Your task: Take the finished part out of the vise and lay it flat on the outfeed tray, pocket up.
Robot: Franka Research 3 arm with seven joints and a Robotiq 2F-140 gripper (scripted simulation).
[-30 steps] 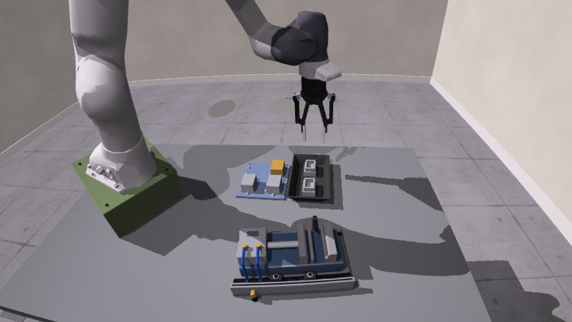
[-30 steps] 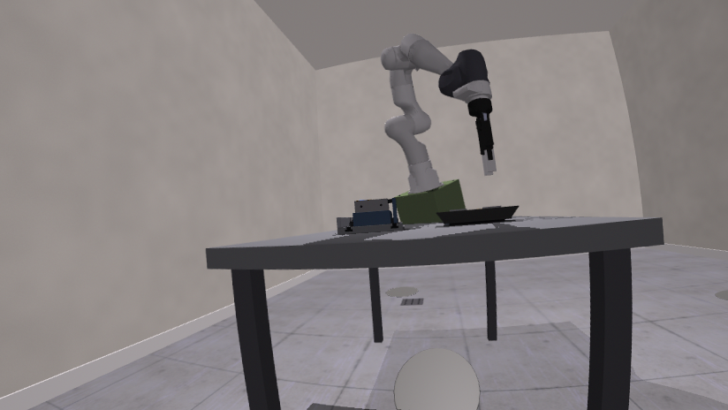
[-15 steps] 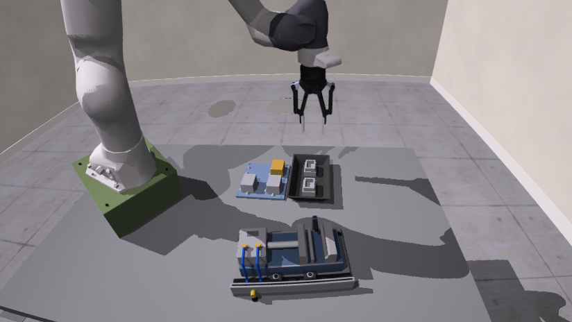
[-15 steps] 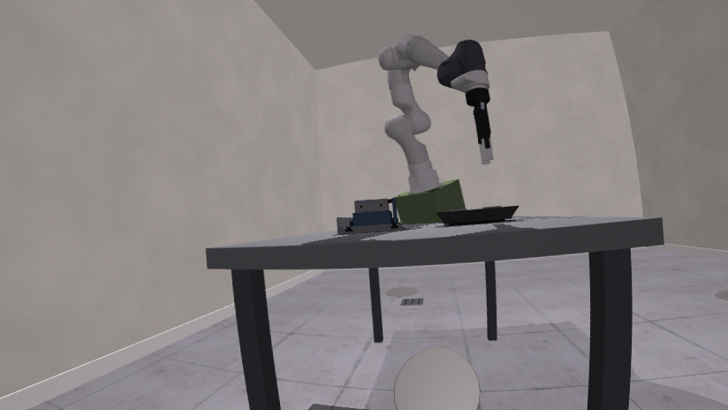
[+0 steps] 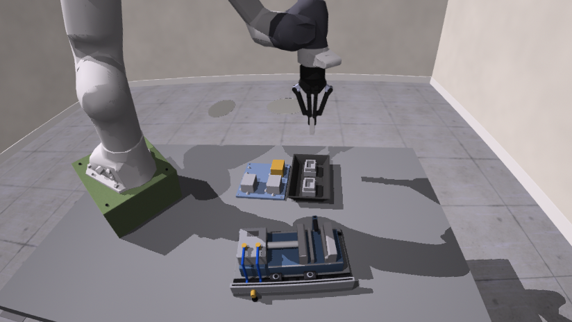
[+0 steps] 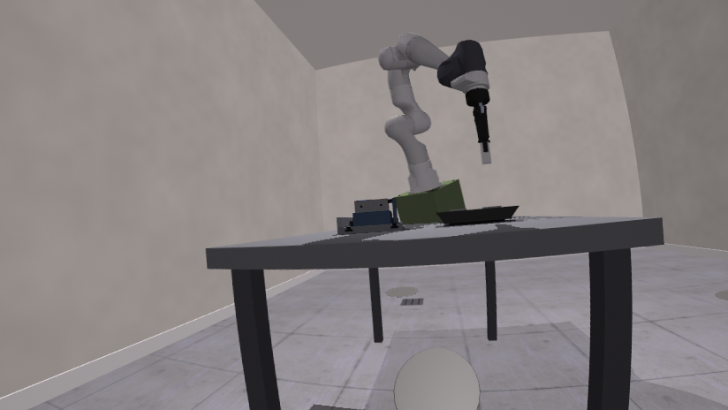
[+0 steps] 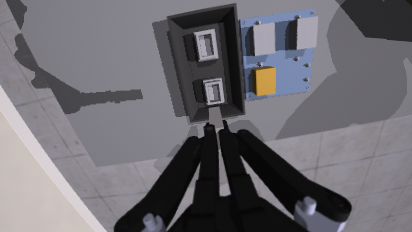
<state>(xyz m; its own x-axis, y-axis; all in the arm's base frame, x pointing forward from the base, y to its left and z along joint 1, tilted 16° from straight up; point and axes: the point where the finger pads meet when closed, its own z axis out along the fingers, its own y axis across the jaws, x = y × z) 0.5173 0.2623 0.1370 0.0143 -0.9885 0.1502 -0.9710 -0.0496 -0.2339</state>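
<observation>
Left to right, the green pedestal [image 5: 136,207] fills the table's [image 5: 400,248] back-left corner and the vise [image 5: 291,255] sits by the front edge. Two finished parts [image 5: 309,176] lie pocket-up in the outfeed tray [image 5: 328,175] mid-table. The gripper [image 5: 312,119], high above the back edge, is closed on nothing.

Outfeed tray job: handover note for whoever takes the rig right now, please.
Pincer: shut, holding nothing, raised high above the far end of the outfeed tray.
Parts: two pocketed parts lie flat in the tray, pocket up: one at the far end, one nearer the vise.
Vise: no part between its jaws.
Blue plate left of the tray: two grey blocks and an orange block, untouched.
Done: part out of the vise, laid in the tray, released.
Left: nothing on this task, as far as I can see; a park move at most.
</observation>
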